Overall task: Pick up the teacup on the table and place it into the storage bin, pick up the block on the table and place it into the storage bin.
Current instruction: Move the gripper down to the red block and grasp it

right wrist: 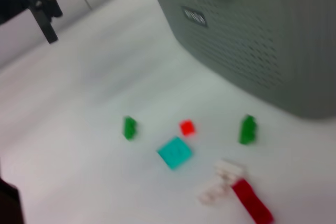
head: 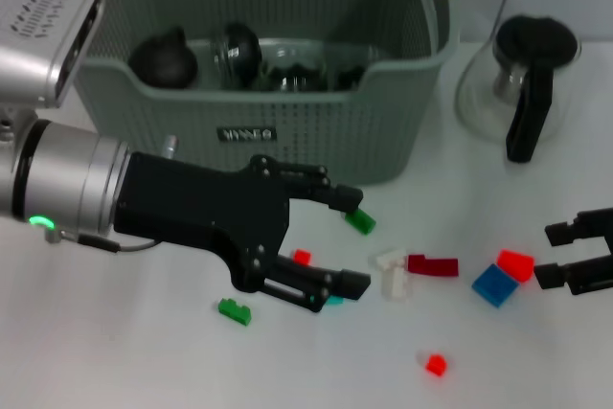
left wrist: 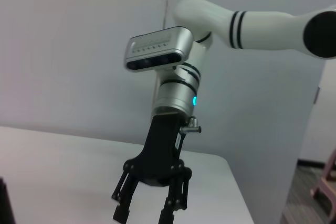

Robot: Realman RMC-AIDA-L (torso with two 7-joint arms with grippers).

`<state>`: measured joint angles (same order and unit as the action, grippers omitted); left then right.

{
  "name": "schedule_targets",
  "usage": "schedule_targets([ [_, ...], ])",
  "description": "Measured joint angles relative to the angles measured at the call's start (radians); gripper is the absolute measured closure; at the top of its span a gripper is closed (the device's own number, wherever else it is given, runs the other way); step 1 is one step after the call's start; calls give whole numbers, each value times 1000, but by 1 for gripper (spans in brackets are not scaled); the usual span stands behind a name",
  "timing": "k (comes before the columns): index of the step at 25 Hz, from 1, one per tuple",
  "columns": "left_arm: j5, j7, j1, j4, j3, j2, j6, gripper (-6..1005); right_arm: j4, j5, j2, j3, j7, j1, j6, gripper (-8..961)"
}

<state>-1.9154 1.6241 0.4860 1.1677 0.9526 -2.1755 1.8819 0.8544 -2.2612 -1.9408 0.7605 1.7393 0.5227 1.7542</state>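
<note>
From the head camera we see the left pincer [head: 352, 241] spread open well above the desk [head: 144, 352], one finger partly hiding a teal block [head: 333, 300], in front of the storage bin [head: 383, 112]. The right pincer [head: 556, 254] sits open near a blue block [head: 493, 284]. The left wrist shows that right pincer [left wrist: 147, 211] open. The right wrist shows the teal block [right wrist: 175, 152] near the bin [right wrist: 262, 40].

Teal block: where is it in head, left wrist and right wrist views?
Head view: teal block mostly hidden under the left tool's lower finger, only an edge showing.
Left wrist view: not in it; only the right tool over the table.
Right wrist view: fully visible at.
Shared landmark: small red block beside it.
</note>
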Motion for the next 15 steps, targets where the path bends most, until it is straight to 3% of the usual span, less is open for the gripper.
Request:
schedule_targets([
  [5, -11, -178, -13, -192, -18, 2, -64, 184, 21, -77, -10, 4, -10, 15, -51, 129],
  [8, -14, -269, -18, -250, -14, 0, -82, 131, 16, -130, -16, 12, -14, 31, -85, 129],
  [15, -18, -341, -20, -308, -16, -1, -104, 136, 20, -296, -58, 15, -23, 67, -170, 128],
])
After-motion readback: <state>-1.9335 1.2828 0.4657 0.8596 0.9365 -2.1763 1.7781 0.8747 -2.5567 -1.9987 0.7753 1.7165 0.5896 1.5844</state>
